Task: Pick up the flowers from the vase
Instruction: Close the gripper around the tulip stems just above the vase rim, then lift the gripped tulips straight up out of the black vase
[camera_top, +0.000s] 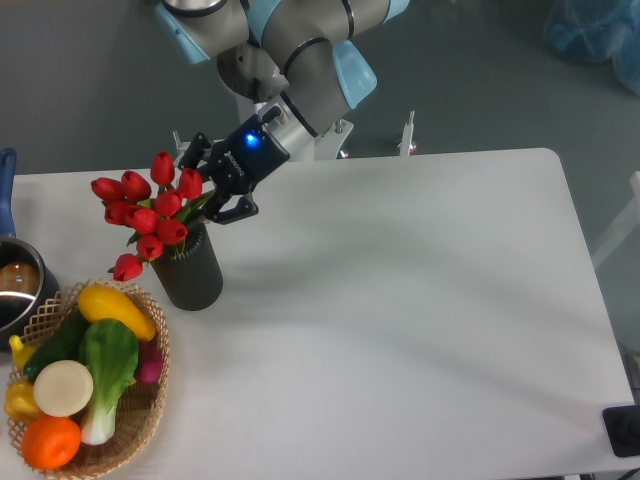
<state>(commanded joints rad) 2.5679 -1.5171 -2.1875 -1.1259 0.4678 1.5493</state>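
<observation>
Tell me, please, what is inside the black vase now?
The vase holds the flowers: red tulip buds with green leaves rising from its mouth. The open gripper is at the bunch's right edge. The lower stems and the vase's inside are hidden by its wall.

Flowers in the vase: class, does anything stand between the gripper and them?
Nothing visible does. The open gripper is right beside the flowers, at the bunch's right edge above the vase.
</observation>
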